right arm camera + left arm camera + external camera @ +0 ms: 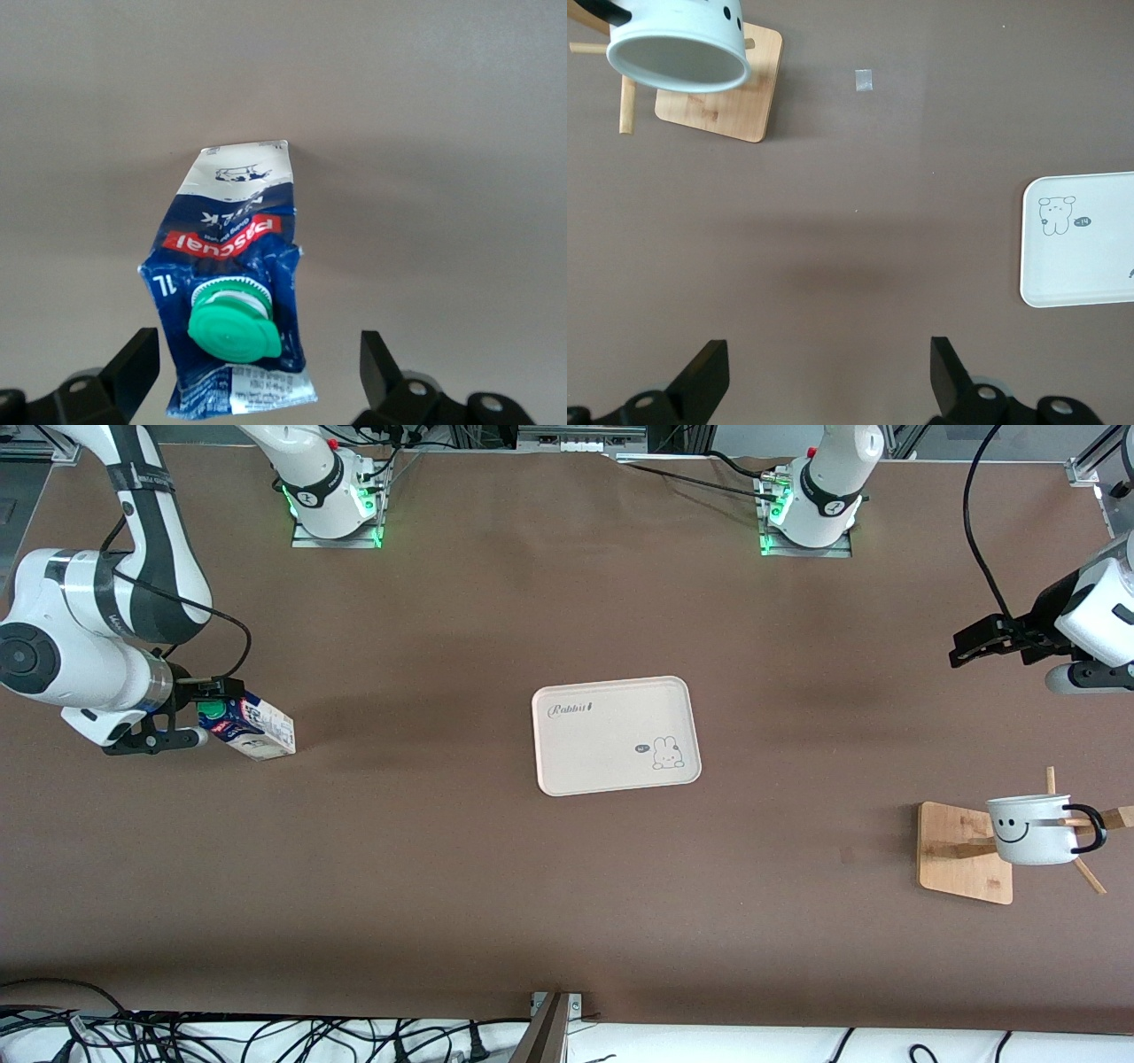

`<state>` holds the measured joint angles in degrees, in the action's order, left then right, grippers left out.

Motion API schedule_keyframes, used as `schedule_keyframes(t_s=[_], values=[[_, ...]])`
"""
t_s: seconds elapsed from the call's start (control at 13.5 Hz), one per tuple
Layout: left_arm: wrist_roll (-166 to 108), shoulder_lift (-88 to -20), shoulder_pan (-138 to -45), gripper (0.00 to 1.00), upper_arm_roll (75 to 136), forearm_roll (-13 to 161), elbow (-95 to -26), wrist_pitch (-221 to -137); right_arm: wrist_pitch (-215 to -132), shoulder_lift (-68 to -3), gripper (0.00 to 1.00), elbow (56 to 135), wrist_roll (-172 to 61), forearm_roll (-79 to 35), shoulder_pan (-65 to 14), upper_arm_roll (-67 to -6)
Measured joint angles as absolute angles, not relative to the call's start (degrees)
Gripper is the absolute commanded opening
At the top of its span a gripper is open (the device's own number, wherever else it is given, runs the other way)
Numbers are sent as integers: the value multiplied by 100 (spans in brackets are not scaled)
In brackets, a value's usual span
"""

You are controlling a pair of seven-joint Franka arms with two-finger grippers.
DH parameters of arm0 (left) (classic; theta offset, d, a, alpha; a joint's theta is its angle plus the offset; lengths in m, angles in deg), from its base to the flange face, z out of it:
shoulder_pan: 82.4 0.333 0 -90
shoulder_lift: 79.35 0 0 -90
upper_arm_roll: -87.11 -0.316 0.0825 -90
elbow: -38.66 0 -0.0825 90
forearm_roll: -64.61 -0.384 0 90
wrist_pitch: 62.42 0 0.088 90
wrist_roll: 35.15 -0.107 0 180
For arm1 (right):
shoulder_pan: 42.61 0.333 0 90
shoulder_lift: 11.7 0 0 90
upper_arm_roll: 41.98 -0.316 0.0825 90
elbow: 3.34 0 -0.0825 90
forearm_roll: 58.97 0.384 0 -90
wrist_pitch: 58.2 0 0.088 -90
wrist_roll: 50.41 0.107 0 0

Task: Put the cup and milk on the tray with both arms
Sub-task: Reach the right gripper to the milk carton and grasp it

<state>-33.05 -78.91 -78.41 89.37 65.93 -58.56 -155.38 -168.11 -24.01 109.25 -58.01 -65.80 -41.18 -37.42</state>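
On brown table — flat cream tray.

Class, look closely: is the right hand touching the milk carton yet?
Apart. The right wrist view shows the right hand open, with brown table visible between each finger and the milk carton standing between them.

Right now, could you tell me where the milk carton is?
The milk carton stands on the table at the right arm's end, well apart from the tray, with the open right gripper around its green-capped top.
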Motion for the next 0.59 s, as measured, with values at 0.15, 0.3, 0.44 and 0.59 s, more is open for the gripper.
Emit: schedule_keyframes(t_s=[0.15, 0.3, 0.44, 0.59], values=[[-3305, -7891, -7841, 100, 8937, 6593, -5856, -15538, -16813, -2391, 100, 10926, -5802, -6580, -4135, -3718], [-3305, -7891, -7841, 100, 8937, 6593, -5856, -15538, -16822, -2392, 100, 10958, -5804, -6580, -4152, -3716], [-3305, -7891, -7841, 100, 8937, 6593, -5856, -15538, -16926, -2392, 100, 11056, -5804, -6580, -4153, -3716], [-3305, -7891, -7842, 100, 8938, 6593, -5856, -15538, -17009, -2392, 100, 11146, -5804, -6580, -4153, -3716]])
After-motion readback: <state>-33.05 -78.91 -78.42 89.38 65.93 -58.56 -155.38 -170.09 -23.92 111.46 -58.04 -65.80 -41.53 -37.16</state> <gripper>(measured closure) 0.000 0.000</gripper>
